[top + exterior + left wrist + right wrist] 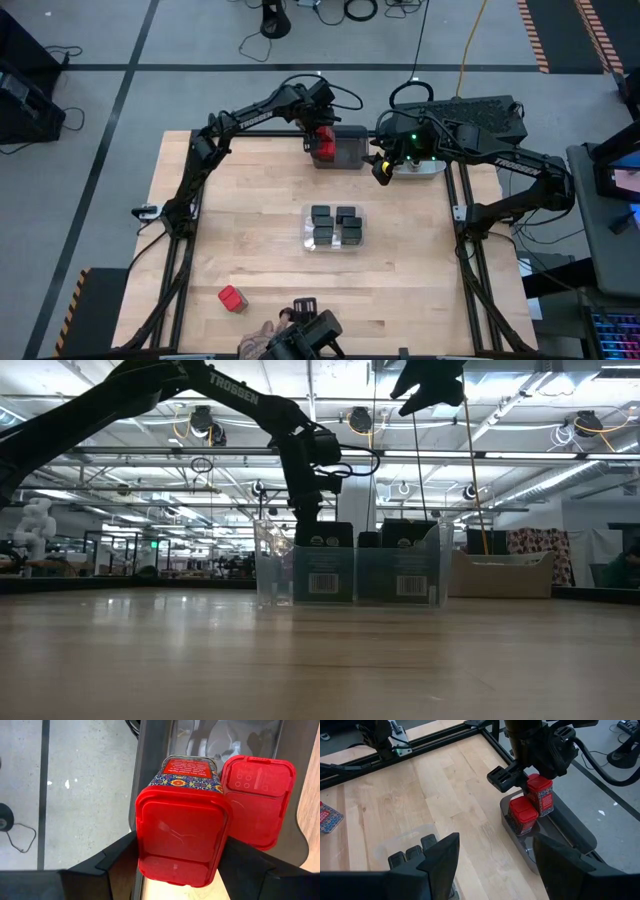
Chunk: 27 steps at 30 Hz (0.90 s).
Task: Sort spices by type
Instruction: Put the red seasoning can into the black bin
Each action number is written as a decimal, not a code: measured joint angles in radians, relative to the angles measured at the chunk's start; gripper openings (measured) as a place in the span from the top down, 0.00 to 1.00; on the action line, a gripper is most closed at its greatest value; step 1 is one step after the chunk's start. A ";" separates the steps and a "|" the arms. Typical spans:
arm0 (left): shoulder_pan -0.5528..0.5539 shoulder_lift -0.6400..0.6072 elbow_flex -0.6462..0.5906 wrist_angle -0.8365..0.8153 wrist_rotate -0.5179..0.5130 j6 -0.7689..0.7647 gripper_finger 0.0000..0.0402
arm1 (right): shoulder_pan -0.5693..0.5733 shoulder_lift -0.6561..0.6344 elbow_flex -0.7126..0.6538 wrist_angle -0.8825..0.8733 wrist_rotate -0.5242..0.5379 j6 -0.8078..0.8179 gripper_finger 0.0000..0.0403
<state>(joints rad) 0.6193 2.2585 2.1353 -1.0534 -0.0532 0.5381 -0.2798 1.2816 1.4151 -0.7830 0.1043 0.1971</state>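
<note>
A: Gripping what with the left hand (177,870)?

B: Pinching a red-topped box (182,835) by its two sides, just above the dark grey bin (570,827) at the far edge of the worktop (250,220).

A: Why take it across the sides?

B: Probably to keep it upright and leave room to lower it beside the other red-topped box (257,795) already standing in that bin. Looks like grouping reds with reds.

A: And up close, looks like what?

B: Boxy, with a glossy red flip lid and rounded corners. Below that, a patterned blue-and-red body with a red label on the far end. Seems rigid and light, so little risk of crushing, though maybe slippery under the fingers.

A: Doing anything with the right hand (495,852)?

B: Hovering spread and empty near the same bin, facing the left hand. Waiting, by the look of it.

A: Much left to sort?

B: Seems so. Can see six black boxes (322,214) together in the clear bin (308,228) mid-worktop, plus one more red-topped box (232,298) lying alone near the front edge. Cannot make out any round jars for certain
</note>
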 joint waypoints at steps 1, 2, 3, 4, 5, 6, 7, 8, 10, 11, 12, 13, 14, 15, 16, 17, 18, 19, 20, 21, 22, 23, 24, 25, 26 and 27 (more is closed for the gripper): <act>0.000 0.000 0.000 0.001 0.000 0.000 0.39 | 0.000 0.000 0.000 0.000 0.000 0.000 0.42; 0.000 0.000 0.000 0.002 0.000 0.000 0.39 | 0.000 0.000 0.000 0.000 0.000 0.000 0.42; 0.000 0.000 0.000 0.006 -0.001 -0.001 0.39 | 0.000 0.000 0.000 0.000 0.000 0.000 0.42; 0.000 0.000 0.000 0.010 -0.002 -0.003 0.39 | 0.000 0.000 0.000 0.000 0.000 0.000 0.42; 0.001 0.000 0.000 0.013 -0.002 -0.006 0.39 | 0.000 0.000 0.000 0.000 0.000 0.000 0.42; 0.001 0.000 0.000 0.015 -0.002 -0.006 0.39 | 0.000 0.000 0.000 0.000 0.000 0.000 0.42; 0.001 0.000 0.000 0.014 -0.003 -0.005 0.39 | 0.000 0.000 0.000 0.000 0.000 0.000 0.42; 0.001 0.000 0.000 0.013 -0.003 0.003 0.39 | 0.000 0.000 0.000 0.000 0.000 0.000 0.42; -0.001 0.000 0.000 0.012 -0.004 0.042 0.39 | 0.000 0.000 0.000 0.000 0.000 0.000 0.42; -0.003 0.000 0.000 0.012 -0.004 0.060 0.39 | 0.000 0.000 0.000 0.000 0.000 0.000 0.42; -0.005 0.000 0.000 0.015 -0.004 0.068 0.39 | 0.000 0.000 0.000 0.000 0.000 0.000 0.42; -0.007 0.000 0.000 0.021 -0.005 0.069 0.39 | 0.000 0.000 0.000 0.000 0.000 0.000 0.42; -0.010 0.000 0.000 0.029 -0.005 0.065 0.39 | 0.000 0.000 0.000 0.000 0.000 -0.003 0.42; -0.012 0.000 0.000 0.033 -0.005 0.048 0.39 | 0.000 0.000 0.000 0.000 0.000 -0.004 0.42; -0.013 0.000 0.000 0.035 -0.004 0.035 0.39 | 0.000 0.000 0.000 0.000 0.000 -0.004 0.42; -0.013 0.000 0.000 0.043 -0.004 0.014 0.39 | 0.000 0.000 0.000 0.000 0.000 -0.004 0.42; -0.014 0.000 0.000 0.054 0.000 -0.008 0.39 | 0.000 0.000 0.000 0.000 0.000 -0.006 0.42; -0.013 0.000 0.000 0.058 0.008 -0.013 0.39 | 0.000 0.000 0.000 0.000 0.000 -0.008 0.42; -0.012 0.000 0.000 0.054 0.019 -0.013 0.39 | 0.000 0.000 0.000 0.000 0.000 -0.008 0.42; -0.012 0.000 0.000 0.046 0.028 -0.009 0.39 | 0.000 0.000 0.000 0.000 0.000 -0.008 0.42; -0.011 0.000 0.000 0.041 0.028 -0.007 0.39 | 0.000 0.000 0.000 0.000 0.000 -0.008 0.42; -0.009 0.000 0.000 0.041 0.028 -0.006 0.39 | 0.000 0.000 0.000 0.000 0.000 -0.008 0.42; -0.008 0.000 0.000 0.041 0.030 -0.007 0.39 | 0.000 0.000 0.000 0.000 0.000 -0.008 0.42; -0.006 0.000 0.000 0.038 0.030 -0.008 0.39 | 0.000 0.000 0.000 0.000 0.000 -0.008 0.42; -0.005 0.000 0.000 0.035 0.031 -0.008 0.39 | 0.000 0.000 0.000 0.000 0.000 -0.008 0.42; -0.002 0.000 0.000 0.030 0.031 -0.008 0.39 | 0.000 0.000 0.000 0.000 0.000 -0.008 0.42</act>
<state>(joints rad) 0.6172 2.2585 2.1349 -1.0233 -0.0223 0.5299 -0.2797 1.2816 1.4151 -0.7828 0.1043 0.1892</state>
